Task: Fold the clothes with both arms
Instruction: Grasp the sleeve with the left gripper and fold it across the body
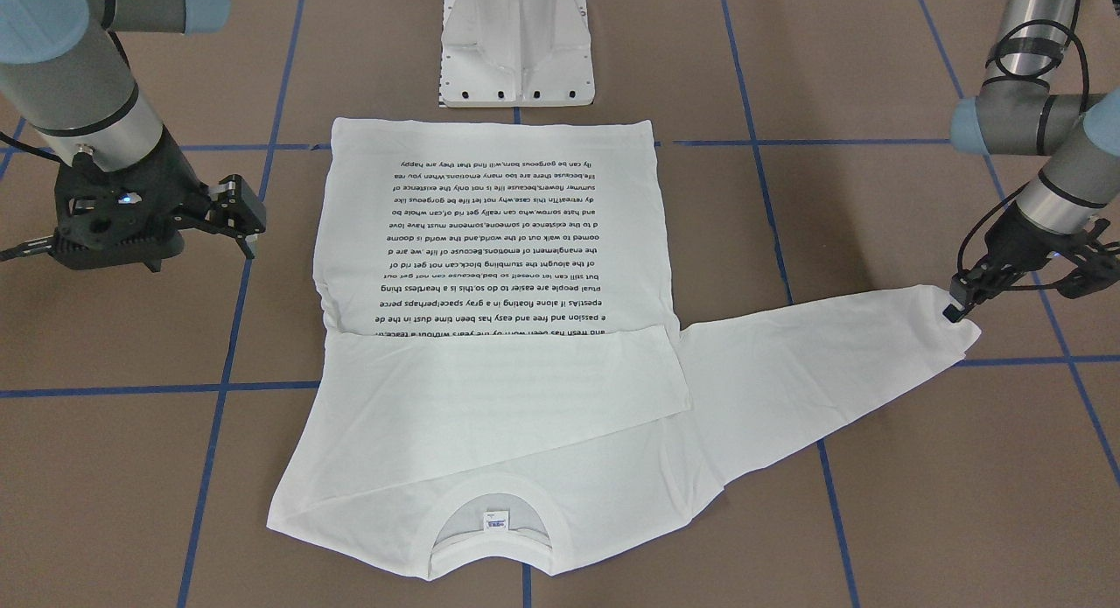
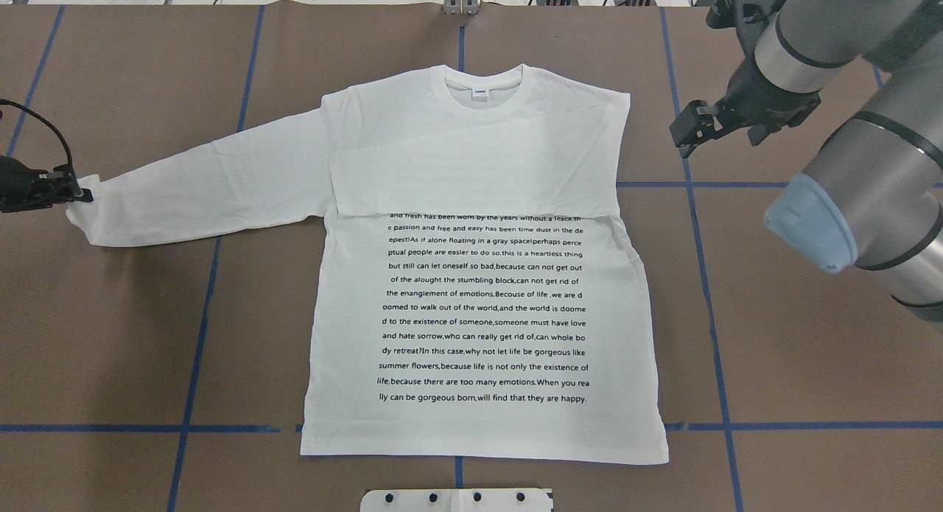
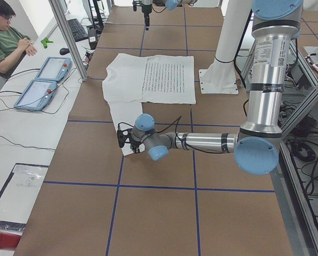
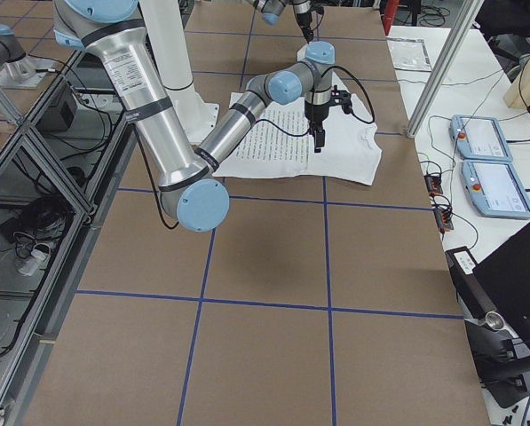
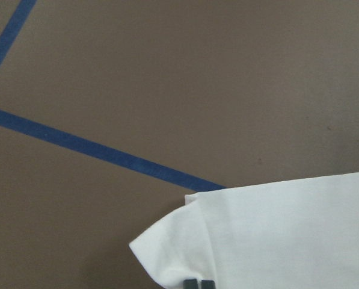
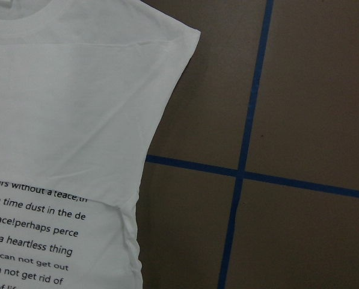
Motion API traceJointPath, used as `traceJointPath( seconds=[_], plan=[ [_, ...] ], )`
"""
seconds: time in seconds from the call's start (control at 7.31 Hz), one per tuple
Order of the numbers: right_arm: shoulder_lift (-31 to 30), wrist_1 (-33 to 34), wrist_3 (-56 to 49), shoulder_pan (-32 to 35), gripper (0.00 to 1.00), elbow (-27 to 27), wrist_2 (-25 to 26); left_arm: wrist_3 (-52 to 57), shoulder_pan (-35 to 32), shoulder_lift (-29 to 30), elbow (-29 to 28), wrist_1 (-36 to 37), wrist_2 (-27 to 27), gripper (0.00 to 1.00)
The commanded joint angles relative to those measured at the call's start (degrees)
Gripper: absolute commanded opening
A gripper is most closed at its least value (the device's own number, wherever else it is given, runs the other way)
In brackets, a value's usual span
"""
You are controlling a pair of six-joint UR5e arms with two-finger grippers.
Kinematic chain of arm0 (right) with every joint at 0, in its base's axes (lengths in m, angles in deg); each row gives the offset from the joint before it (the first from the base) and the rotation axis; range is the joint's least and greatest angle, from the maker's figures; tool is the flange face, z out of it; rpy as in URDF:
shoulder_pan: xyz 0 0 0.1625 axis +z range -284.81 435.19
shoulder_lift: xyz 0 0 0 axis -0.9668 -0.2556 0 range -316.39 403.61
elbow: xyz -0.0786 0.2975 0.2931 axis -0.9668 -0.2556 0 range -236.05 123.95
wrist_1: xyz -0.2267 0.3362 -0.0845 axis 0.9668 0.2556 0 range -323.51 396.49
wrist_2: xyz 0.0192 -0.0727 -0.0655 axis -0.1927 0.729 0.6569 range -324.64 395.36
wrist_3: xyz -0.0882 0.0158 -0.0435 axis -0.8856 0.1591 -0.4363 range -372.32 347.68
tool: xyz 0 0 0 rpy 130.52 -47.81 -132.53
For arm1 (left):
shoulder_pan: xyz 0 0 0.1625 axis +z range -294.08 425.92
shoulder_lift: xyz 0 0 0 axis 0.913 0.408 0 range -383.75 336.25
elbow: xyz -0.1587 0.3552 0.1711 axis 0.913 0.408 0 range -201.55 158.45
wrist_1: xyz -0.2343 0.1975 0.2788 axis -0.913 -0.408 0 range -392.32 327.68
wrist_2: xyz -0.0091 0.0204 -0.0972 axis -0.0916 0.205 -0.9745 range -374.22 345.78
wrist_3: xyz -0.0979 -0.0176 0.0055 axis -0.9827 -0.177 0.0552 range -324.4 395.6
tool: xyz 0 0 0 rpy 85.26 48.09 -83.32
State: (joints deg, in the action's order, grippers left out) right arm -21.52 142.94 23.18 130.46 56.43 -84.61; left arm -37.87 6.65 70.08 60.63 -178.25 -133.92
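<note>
I see the table (image 2: 110, 335) six ways: steeply down from behind the robot (image 1: 516, 48), steeply down facing it from the far edge, and along it from each end. All four share the white shirt (image 2: 479, 158). Both wrist cameras look down closely on shirt edges.

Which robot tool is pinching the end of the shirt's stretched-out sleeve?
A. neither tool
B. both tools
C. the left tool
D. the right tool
C: the left tool is closed on the end of the outstretched sleeve of the white shirt, while the right tool hangs over the bare table beside the shirt, touching nothing.
</note>
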Motion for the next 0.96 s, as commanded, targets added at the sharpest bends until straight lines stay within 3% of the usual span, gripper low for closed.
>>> traceJointPath(
  seconds=[0.0,0.41,0.82],
  plan=[
    [-4.82,-0.54,-2.46,1.5,1.0,2.03,-0.7,-7.35,0.03,9.66,0.78,5.7,-4.02,0.0],
    [-11.58,-3.95,-2.98,2.91,1.0,2.92,-1.22,-23.31,4.75,27.05,1.76,18.27,-3.96,0.0],
    [-20.01,-12.81,-2.55,3.52,1.0,2.65,-2.02,-44.16,9.68,43.41,0.01,19.63,-3.61,0.0]
  ],
)
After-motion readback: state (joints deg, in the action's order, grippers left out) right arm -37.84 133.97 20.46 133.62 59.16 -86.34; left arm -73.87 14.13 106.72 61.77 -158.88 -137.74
